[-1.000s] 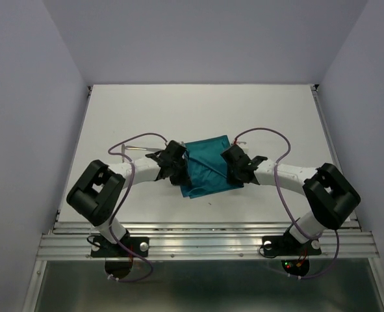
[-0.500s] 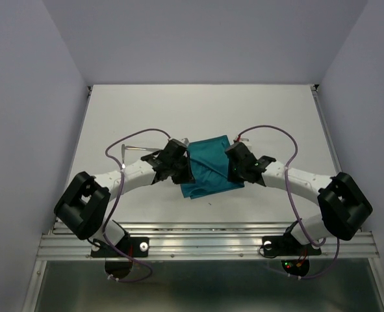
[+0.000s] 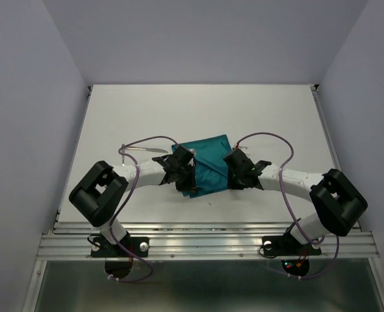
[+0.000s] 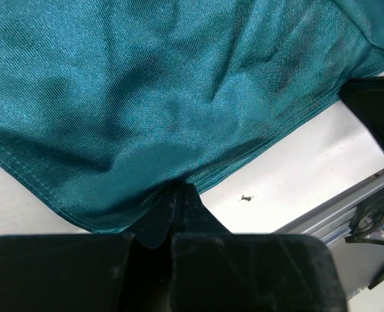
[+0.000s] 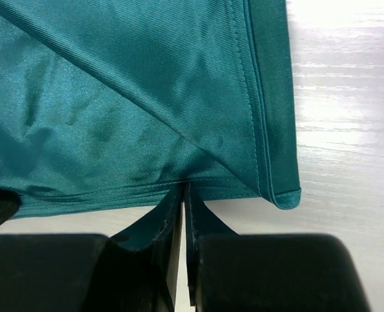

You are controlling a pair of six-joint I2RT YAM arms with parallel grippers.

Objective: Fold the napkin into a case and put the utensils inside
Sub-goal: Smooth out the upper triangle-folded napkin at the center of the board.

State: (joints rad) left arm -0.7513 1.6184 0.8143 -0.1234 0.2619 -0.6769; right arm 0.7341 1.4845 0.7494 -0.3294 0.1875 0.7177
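Centrally, the napkin (image 3: 208,162) is laid half-folded on the white tabletop (image 3: 198,110). Its front edge is pinched by the left jaws and right jaws, both clamped narrow on cloth, presumably so a fold can be carried over. Utensils (image 3: 147,150) are seen just beside it, leftward. The tabletop is enclosed by pale walls.

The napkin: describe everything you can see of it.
The napkin is a plain teal cloth with a slight sheen and stitched hems. It is folded over itself, with a diagonal crease and soft wrinkles. It lies as a rough square near the middle of the white table. The left claw is shut on its left side and the right claw on its right side, each pinching the front edge.
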